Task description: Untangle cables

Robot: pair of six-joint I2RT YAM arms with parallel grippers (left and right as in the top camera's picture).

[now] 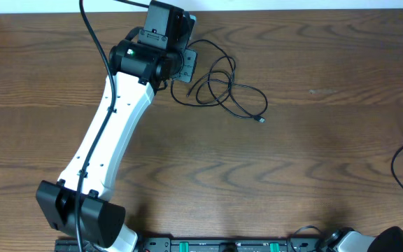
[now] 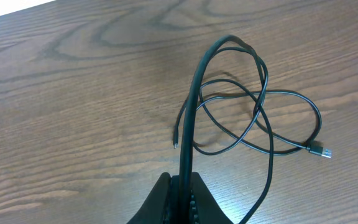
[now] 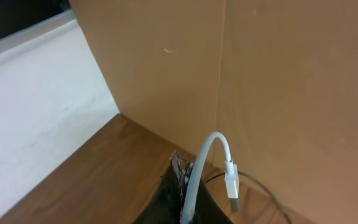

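The left gripper [image 2: 182, 186] is clenched on the black cable [image 2: 253, 99], pinching one strand that rises straight out of the fingers and arches over before dropping into the loose loops lying just ahead and to the right of it. That hold likely lifts one run clear of the crossings so the loops can slide apart. Its small plug [image 2: 320, 150] rests on the table [image 1: 313, 175] beyond the loops to the right, and the other end lies free ahead of the fingers. The right gripper [image 3: 180, 177] is closed on the white cable [image 3: 207, 146], well apart from the black one, with the white plug [image 3: 230, 185] hanging just beside its fingers. The cords look separated. A cardboard wall [image 3: 278, 74] stands close ahead of the right gripper and a table edge falls away to its left, so room there is tight. The left gripper has bare wood to its left.
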